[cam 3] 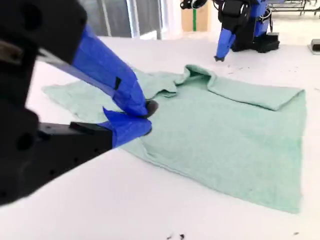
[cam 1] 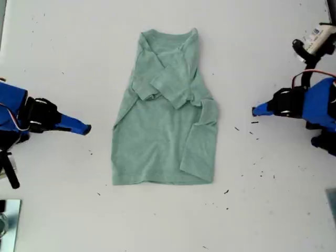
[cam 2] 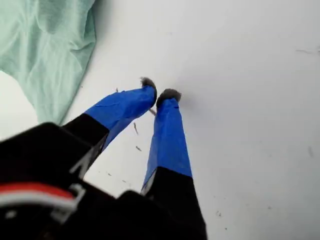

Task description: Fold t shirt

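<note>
1 t shirt, sleeves folded in, flat mid-counter

It lies between 2 arms, both parked clear of the cloth, probably so a next fold can be lined up. My first gripper and my second gripper have their fingers clenched on nothing.

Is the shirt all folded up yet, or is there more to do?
Partly. Both sides and sleeves of the t shirt are already folded in, making a long narrow shape on the table. Right now nothing is being held: my first pincer and my second pincer are both shut and empty, beside the shirt. Still left, I think: folding it across into a short packet.
</note>
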`<state>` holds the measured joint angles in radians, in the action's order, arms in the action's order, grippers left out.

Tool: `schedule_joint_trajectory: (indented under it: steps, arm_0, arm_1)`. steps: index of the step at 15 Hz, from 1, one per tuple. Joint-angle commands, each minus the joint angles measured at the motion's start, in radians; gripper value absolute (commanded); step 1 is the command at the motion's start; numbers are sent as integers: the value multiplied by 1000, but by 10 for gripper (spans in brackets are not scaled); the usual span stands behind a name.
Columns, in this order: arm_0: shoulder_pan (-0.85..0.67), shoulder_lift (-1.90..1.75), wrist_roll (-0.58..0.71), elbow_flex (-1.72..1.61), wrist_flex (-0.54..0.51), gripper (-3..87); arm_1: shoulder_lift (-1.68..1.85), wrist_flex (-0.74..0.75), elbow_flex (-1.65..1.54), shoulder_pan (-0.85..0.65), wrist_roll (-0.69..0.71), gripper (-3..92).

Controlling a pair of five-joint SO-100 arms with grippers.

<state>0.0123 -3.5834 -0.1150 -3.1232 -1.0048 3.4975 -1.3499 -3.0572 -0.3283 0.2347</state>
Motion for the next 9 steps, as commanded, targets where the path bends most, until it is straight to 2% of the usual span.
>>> schedule_joint_trajectory:
  steps: [1,2,3,4,7,8,9]
  arm_0:
    - [52,186,-121,216,-18,-3]
    - [98,365,-209,337,-48,-3]
    - [153,618,-296,508,-126,-3]
    - [229,905,-371,755,-250,-3]
    - [324,1508,-387,1471,-532,-3]
    - [330,1601,-362,1580,-574,-3]
    - [328,1641,-322,1629,-569,-3]
  arm_1:
    - [8,0,-43,6,37,22]
    - [8,0,-43,2,32,22]
    - [8,0,-43,-3,32,22]
    - [8,0,-43,-5,29,22]
    - [8,0,-43,-6,20,22]
    - [8,0,-43,-6,17,22]
    - [8,0,-43,-2,14,22]
